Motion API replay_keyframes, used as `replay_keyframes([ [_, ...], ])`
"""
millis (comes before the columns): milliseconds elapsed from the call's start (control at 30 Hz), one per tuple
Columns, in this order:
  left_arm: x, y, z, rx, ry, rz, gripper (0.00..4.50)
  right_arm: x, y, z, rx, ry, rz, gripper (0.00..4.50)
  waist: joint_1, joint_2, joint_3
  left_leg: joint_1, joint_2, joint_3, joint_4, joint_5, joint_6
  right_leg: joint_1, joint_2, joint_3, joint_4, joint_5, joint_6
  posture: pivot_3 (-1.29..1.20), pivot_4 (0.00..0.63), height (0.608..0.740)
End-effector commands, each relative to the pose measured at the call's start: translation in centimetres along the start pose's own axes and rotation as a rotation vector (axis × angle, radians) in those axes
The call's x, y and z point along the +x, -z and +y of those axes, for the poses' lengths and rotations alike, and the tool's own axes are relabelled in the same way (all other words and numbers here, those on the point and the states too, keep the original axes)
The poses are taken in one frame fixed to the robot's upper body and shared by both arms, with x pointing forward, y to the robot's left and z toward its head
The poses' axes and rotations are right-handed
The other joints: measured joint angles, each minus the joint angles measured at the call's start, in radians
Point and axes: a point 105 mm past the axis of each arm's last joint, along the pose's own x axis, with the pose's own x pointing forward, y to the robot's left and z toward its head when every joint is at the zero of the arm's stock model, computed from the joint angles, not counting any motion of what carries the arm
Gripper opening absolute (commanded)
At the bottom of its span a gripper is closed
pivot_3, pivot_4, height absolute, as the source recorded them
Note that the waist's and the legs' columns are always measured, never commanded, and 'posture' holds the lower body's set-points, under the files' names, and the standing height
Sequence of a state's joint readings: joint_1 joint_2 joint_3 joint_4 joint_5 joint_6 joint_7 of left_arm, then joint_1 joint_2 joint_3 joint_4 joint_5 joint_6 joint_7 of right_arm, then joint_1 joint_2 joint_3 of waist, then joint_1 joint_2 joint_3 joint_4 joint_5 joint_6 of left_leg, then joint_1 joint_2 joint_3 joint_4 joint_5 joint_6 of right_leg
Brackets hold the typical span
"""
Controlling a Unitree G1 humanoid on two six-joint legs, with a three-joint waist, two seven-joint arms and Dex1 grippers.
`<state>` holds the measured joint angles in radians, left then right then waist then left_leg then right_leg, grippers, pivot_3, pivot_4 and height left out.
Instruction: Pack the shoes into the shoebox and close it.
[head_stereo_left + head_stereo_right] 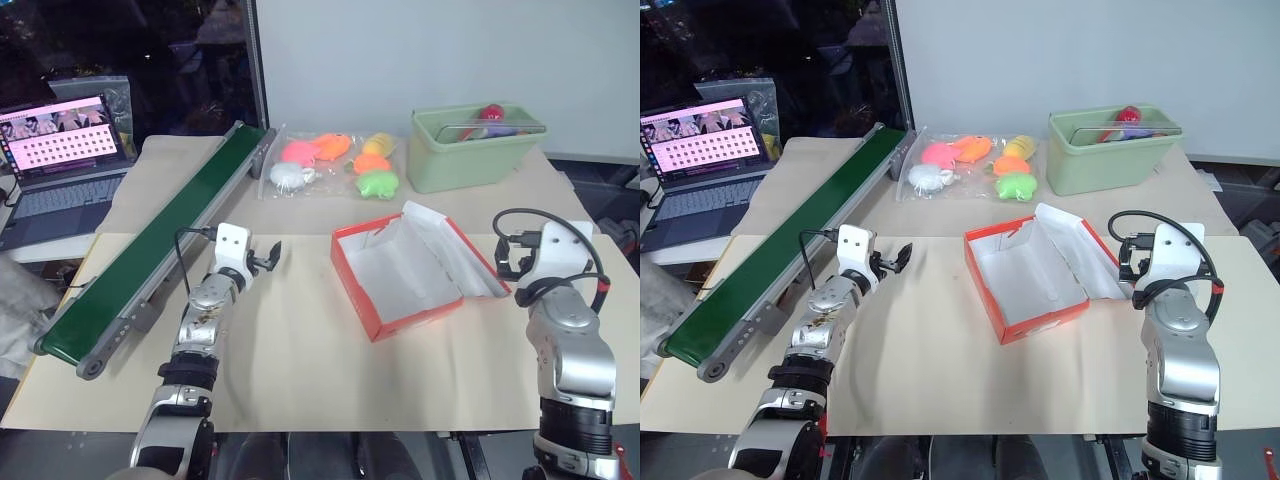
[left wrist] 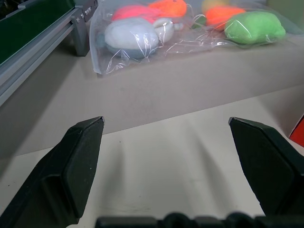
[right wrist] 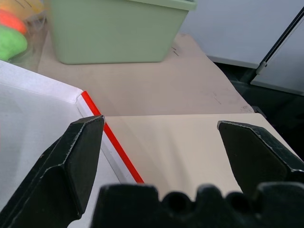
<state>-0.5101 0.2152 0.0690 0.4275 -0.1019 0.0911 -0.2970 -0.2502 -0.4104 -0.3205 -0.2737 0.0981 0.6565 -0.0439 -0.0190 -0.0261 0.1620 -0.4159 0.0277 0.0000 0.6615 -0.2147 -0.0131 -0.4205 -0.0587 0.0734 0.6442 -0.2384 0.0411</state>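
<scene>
My left gripper (image 1: 262, 256) hangs over the bare tabletop (image 1: 300, 360), its fingers (image 2: 78, 166) spread wide with nothing between them. It sits between the green conveyor belt (image 1: 160, 240) on its left and the shoebox (image 1: 400, 265) on its right, apart from both.

My right gripper (image 3: 159, 156) is likewise spread wide and empty. It hangs just beside the right edge of the shoebox, at the raised lid flap (image 1: 460, 250); I cannot tell whether it touches the flap.

The shoebox lies open near the middle of the table, orange-red outside, white inside. The lid leans out to the right. I see no shoes inside it.

Behind the shoebox lies a clear plastic bag (image 1: 330, 165) of soft toys: white, pink, orange, yellow and green. To the right of the bag stands a pale green bin (image 1: 470, 150) holding coloured items I cannot identify. A laptop (image 1: 60, 160) with a lit screen sits at the far left, beyond the conveyor.
</scene>
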Motion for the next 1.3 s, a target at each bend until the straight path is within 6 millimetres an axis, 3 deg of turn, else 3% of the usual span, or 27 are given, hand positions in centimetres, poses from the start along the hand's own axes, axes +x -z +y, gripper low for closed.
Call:
replay_keyframes([
  [33,-0.1,-1.7,0.0,0.033,0.002,-0.057,4.5,-0.7,-1.4,1.0,0.02,-0.026,-0.057,4.48,0.0,0.0,0.0,0.0,0.0,0.0,0.0,0.0,0.0,0.0,0.0,0.0,0.0,0.0,0.0,0.0,0.15,0.729],
  [67,-0.2,-2.0,-0.1,0.044,0.006,-0.066,4.5,-0.8,-1.4,2.0,0.025,-0.068,-0.063,4.48,-0.001,0.0,0.0,0.0,0.0,0.0,0.0,0.0,0.0,0.0,0.0,0.0,0.0,0.0,0.0,0.0,0.15,0.729],
  [133,-0.7,-3.3,0.3,0.056,0.003,-0.11,4.5,-2.0,-3.8,6.1,0.067,-0.314,-0.135,4.48,-0.007,0.0,0.0,0.0,0.001,0.0,0.0,0.0,0.0,0.0,0.001,0.0,0.0,0.0,0.0,0.0,0.15,0.729],
  [233,-1.9,-4.5,1.9,0.041,-0.022,-0.163,4.5,-5.5,-5.6,12.3,0.019,-0.754,-0.17,4.48,-0.026,0.0,0.0,0.0,0.001,0.0,0.0,0.0,0.0,-0.001,0.001,0.0,0.001,0.0,0.0,0.0,0.15,0.729],
  [333,-3.6,-4.4,4.1,0.065,-0.074,-0.149,4.5,-9.1,-6.1,16.1,-0.031,-1.064,-0.162,4.48,-0.029,0.0,0.0,0.001,0.001,-0.001,0.0,0.0,0.0,0.0,0.001,0.0,0.001,0.0,0.0,0.0,0.15,0.729],
  [433,-6.0,-5.1,6.8,0.088,-0.13,-0.156,4.5,-12.3,-6.8,18.5,-0.019,-1.3,-0.17,4.48,-0.029,0.0,0.0,0.001,0.002,-0.001,0.0,0.0,0.0,0.0,0.002,-0.001,0.001,0.0,0.0,0.0,0.15,0.729],
  [567,-9.5,-5.9,10.0,0.14,-0.196,-0.138,4.5,-13.6,-6.5,19.8,-0.025,-1.42,-0.144,4.48,-0.02,-0.002,0.001,0.0,0.002,-0.001,0.0,0.0,0.0,-0.001,0.001,-0.001,0.001,0.0,0.0,0.0,0.15,0.729],
  [700,-14.9,-5.7,14.8,0.203,-0.338,-0.059,4.5,-13.7,-6.5,21.0,-0.014,-1.472,-0.136,4.48,-0.024,-0.005,0.0,0.001,0.003,-0.001,0.0,0.0,0.0,0.0,0.0,-0.002,0.0,0.0,-0.001,0.0,0.15,0.729],
  [767,-16.4,-5.8,15.4,0.22,-0.361,-0.042,4.5,-14.1,-7.0,21.3,0.023,-1.502,-0.151,4.48,-0.027,-0.005,0.001,0.001,0.004,-0.001,0.0,0.0,0.0,-0.001,0.001,-0.002,0.001,0.0,-0.001,0.0,0.15,0.729],
  [1100,-17.8,-6.0,15.1,0.227,-0.273,0.02,4.5,-14.2,-6.8,22.0,0.016,-1.525,-0.143,4.48,-0.018,-0.01,-0.002,0.001,0.004,-0.001,0.0,0.0,-0.001,-0.001,0.001,-0.004,0.001,-0.001,-0.003,0.0,0.15,0.729],
  [1300,-18.5,-7.0,16.2,0.237,-0.237,0.042,4.5,-13.4,-6.0,22.5,0.006,-1.481,-0.121,4.48,-0.027,-0.01,-0.002,0.001,0.004,-0.001,0.0,0.0,-0.001,-0.002,0.001,-0.004,0.002,-0.001,-0.003,0.0,0.15,0.729],
])
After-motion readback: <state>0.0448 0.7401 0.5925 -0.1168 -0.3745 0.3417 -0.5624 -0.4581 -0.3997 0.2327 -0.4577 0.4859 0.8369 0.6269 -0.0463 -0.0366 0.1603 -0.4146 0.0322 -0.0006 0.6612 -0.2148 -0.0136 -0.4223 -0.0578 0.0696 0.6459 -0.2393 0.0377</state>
